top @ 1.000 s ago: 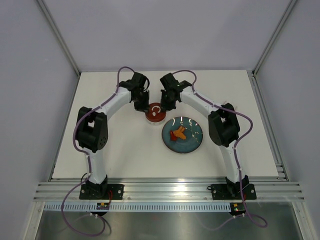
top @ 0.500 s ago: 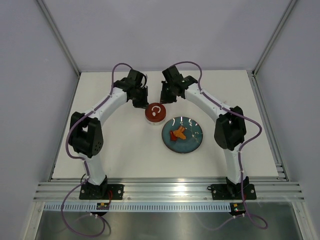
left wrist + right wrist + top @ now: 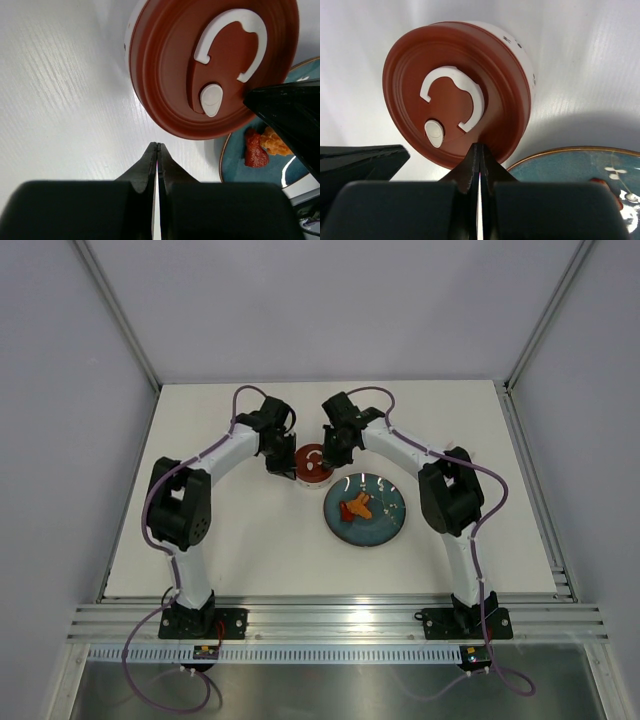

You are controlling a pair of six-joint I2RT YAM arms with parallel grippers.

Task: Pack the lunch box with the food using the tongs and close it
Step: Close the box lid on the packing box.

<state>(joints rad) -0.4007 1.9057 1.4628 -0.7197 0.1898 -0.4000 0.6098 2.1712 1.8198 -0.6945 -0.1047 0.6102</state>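
Closed jaws flank the lunch box [image 3: 312, 465], perhaps touching.

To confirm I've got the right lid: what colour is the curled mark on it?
White, on the red lid; clearest in the right wrist view.

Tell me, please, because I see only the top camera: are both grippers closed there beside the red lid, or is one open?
Observer: The left wrist view shows the left gripper shut, with its fingertips pressed together and nothing between them.
Operator: And the right one?
Observer: The right gripper is shut too. In its own view its tip overlaps the near rim of the red lid. I cannot tell whether it touches.
Operator: Is the lid sitting on the box?
Observer: Yes. The right wrist view shows the pale wall of the lunch box under the lid, with small dark marks on it.
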